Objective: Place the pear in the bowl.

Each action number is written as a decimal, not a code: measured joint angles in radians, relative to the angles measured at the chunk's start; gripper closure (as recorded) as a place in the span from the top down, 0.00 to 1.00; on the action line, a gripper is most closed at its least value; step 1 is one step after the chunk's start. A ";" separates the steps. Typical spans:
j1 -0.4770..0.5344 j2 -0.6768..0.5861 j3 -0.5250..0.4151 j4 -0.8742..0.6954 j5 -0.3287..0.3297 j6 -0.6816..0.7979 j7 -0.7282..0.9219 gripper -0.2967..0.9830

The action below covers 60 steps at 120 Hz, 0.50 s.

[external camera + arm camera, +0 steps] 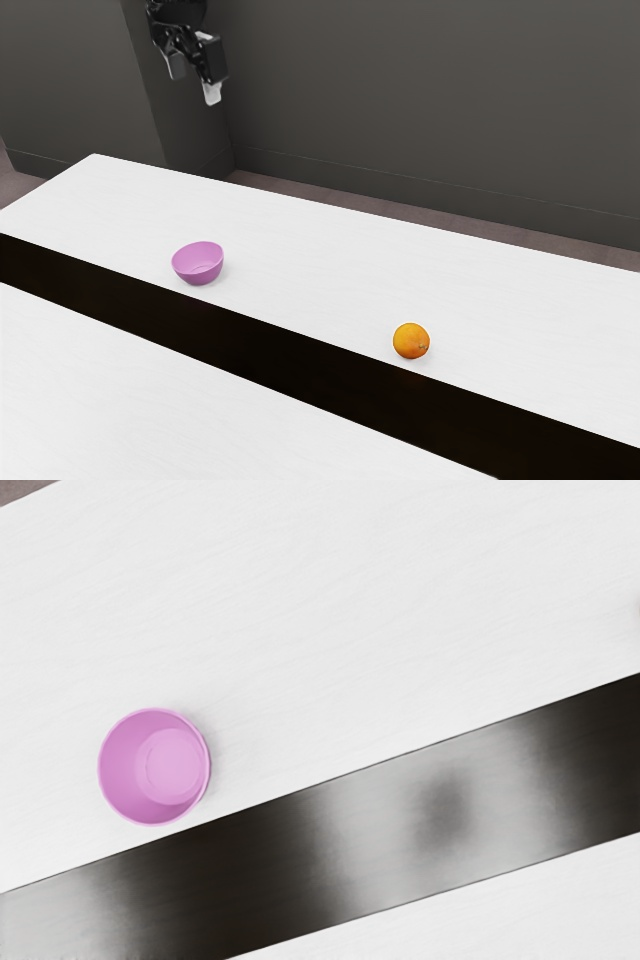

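High above the table at the exterior view's upper left, my gripper (195, 82) stands open, its two light fingertips apart with nothing between them. A pink-purple bowl (198, 263) rests upright on the white table near the dark strip. Seen from above in the wrist view, the bowl (154, 767) has nothing inside. A round orange fruit (411, 340) lies on the table toward the exterior view's right, well apart from the bowl; its shape looks like an orange rather than a pear.
The white table (330, 240) has a long dark strip (270, 350) running along it, with another white surface (130, 400) on the strip's other side. A dark grey wall (420, 90) rises behind the table.
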 joint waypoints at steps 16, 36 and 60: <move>0.001 0.000 0.001 -0.009 0.002 0.003 0.004 0.77; -0.034 0.049 0.000 -0.086 -0.008 0.059 0.006 0.77; -0.108 0.055 0.008 -0.281 -0.036 0.221 0.008 0.77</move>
